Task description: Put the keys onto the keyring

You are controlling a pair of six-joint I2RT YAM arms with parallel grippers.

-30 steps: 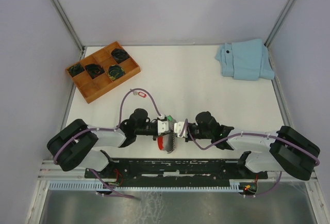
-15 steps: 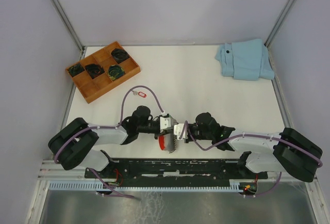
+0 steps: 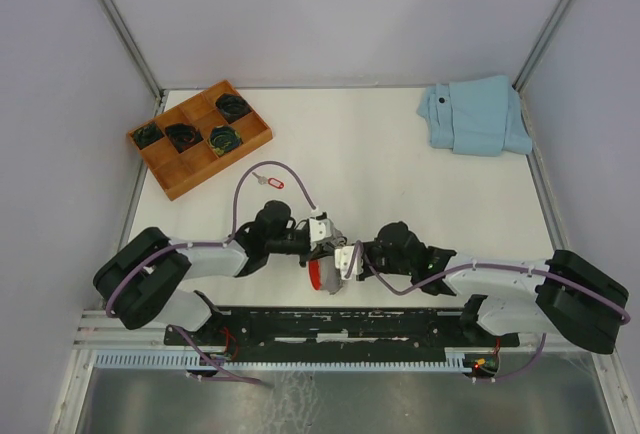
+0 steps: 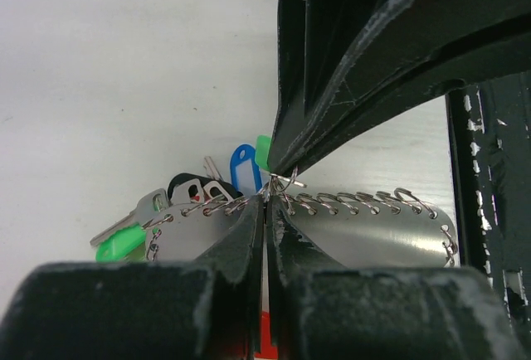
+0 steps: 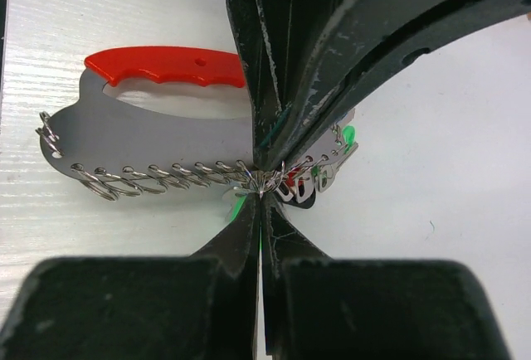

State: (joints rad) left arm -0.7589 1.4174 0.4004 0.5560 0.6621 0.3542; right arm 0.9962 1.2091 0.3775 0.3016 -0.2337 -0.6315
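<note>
White table (image 3: 400, 174), pale walls (image 3: 300, 14); left gripper (image 4: 265, 204) and right gripper (image 5: 260, 204) both pinched shut on keyring (image 5: 166, 148)

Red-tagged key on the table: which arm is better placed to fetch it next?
Left, probably. The red-tagged key lies on the robot's left, nearer the left end effector than the right end effector. Both are shut on the keyring, so the left must release first.

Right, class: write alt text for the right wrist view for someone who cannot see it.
The shut right gripper, from below, and left gripper, from above, meet tip to tip on a small wire ring of the keyring, a silver plate with a red handle; green-tagged keys lie beside it.
</note>
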